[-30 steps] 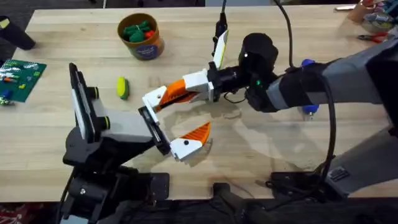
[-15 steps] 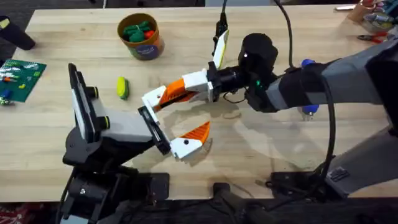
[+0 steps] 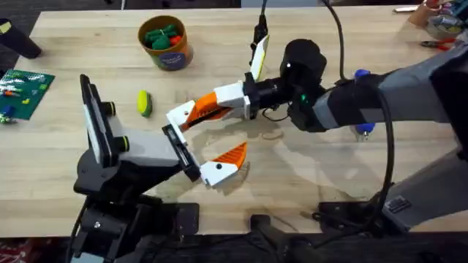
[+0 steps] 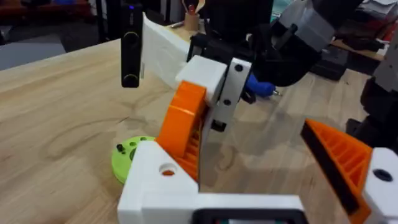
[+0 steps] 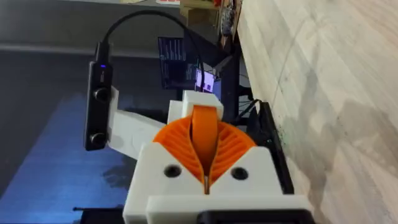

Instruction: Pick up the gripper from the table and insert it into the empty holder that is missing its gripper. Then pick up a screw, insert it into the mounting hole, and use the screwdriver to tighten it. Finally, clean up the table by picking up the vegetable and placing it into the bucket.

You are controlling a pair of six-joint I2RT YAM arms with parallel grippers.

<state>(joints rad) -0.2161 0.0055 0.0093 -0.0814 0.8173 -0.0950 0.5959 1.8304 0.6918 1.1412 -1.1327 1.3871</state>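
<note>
My left gripper [image 3: 223, 131] is open, with its white-and-orange fingers [image 4: 339, 162] spread wide. My right gripper [image 3: 206, 109] reaches in from the right and is shut on the left gripper's other orange finger [image 5: 204, 134]. A lime-green round piece with a small dark screw [image 4: 120, 148] on it lies on the table just beside that finger. The yellow-and-green vegetable [image 3: 144, 102] lies left of both grippers. The bucket [image 3: 175, 57] stands at the back with green and red toys inside. The screwdriver's blue handle [image 3: 362, 74] peeks out behind the right arm.
A green circuit board [image 3: 22, 91] lies at the table's left edge, with a black object [image 3: 18, 40] behind it. Tools [image 3: 439, 44] sit at the back right corner. Bare wood stretches along the front right.
</note>
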